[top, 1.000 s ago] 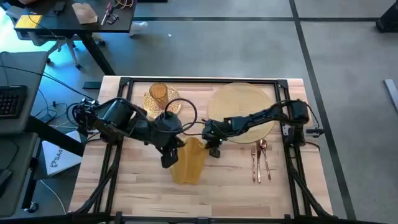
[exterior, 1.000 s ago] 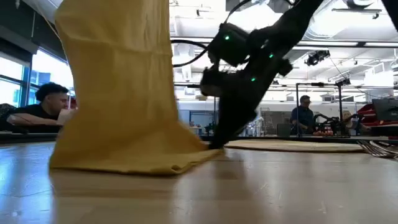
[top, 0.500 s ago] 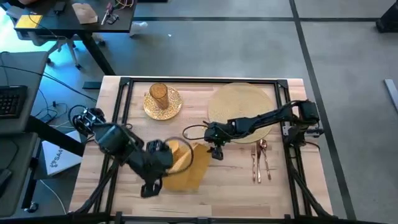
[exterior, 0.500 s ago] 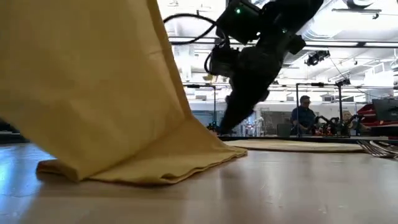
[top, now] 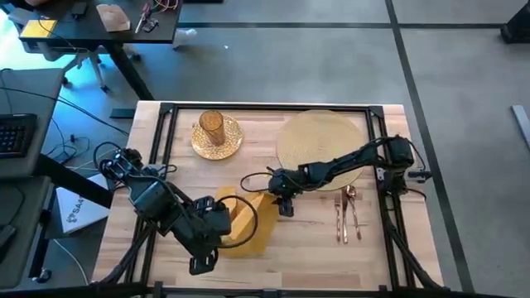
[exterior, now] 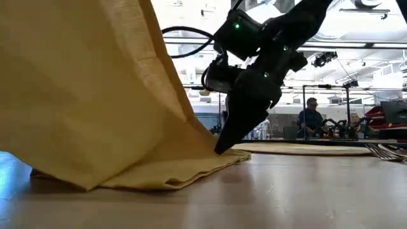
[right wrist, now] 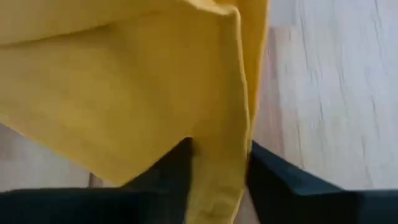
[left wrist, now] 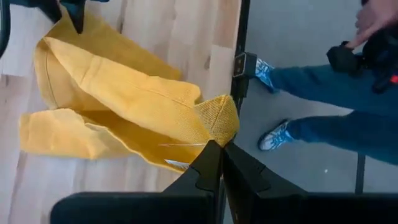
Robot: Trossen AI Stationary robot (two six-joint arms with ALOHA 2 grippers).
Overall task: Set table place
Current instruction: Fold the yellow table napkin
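Observation:
The yellow cloth napkin [top: 248,225] lies bunched on the light wood table [top: 315,248], at its middle near the front. My left gripper [top: 217,240] is shut on one of its corners and holds that corner raised. My right gripper [top: 281,201] is open around the napkin's opposite edge, down at the tabletop. In the low view the napkin [exterior: 95,95] slopes from high on the left down to my right gripper [exterior: 221,147]. The part still down rests on the table by a folded edge [exterior: 172,181]. My left gripper pinches one corner of the napkin [left wrist: 219,121] between its two shut fingers. The corner is lifted clear of the table. From it the cloth falls away in folds to the part lying on the table. My right gripper stands open over a folded edge of the napkin [right wrist: 219,174], one finger [right wrist: 168,171] on each side. The fingers come from above, slanting down, and their tips stand at the tabletop. This edge stays low on the table while the rest rises toward the other arm.
The round woven placemat [top: 321,139] lies at the far right. Copper cutlery [top: 348,213] lies near it toward the front. The gold plate [top: 232,142] with the amber glass [top: 212,124] stands at the far left. A person's legs [left wrist: 323,106] show beyond the table's edge.
My left gripper has gone toward the table's near left corner with the napkin's corner. The lifted part of the napkin has been drawn over toward the front. The edge at my right gripper has stayed about where it was.

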